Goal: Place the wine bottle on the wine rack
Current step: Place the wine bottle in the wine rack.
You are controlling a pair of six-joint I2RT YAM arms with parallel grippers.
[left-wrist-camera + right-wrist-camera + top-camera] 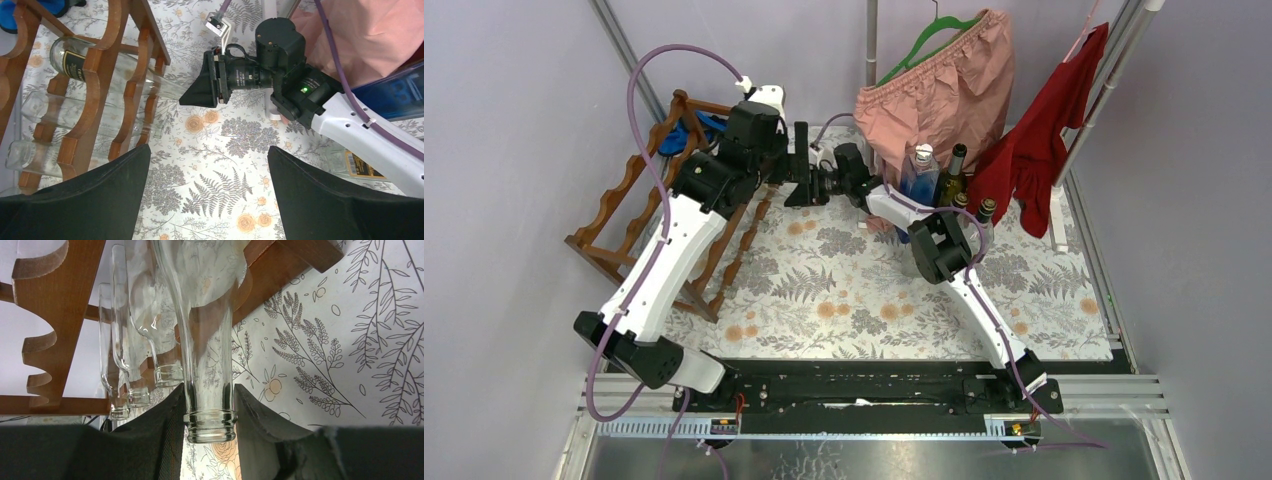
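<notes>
Wine bottle (208, 385) first: clear glass and, as far as I can see, empty. I judge it fairly light, rigid, smooth enough to slip, and easy to chip against wood. The neck is the sensible hold, because the ring at the mouth would stop it sliding out of my pads.

That is where my right claw (208, 396) has it, pressed onto the neck just above the ring at the bottom centre of the right wrist view. That view shows the pinch clearly, with three more clear bottles (131, 355) lying to its left. It does not show where the body sits.

The left wrist view fills that in. In the upper left of the frame the body, with its dark label, lies across the scalloped rails of the wine rack (95, 95). The neck points out toward my right claw at top centre. My left claw (207, 195) is spread wide at the bottom of that frame, holding nothing, above the flowered tablecloth (225, 145).

From above, my arms hide the wine bottle. Only that view shows the whole rack at the left of the frame. It also shows other bottles (939, 175) standing at upper centre-right under hanging clothes (944, 90).
</notes>
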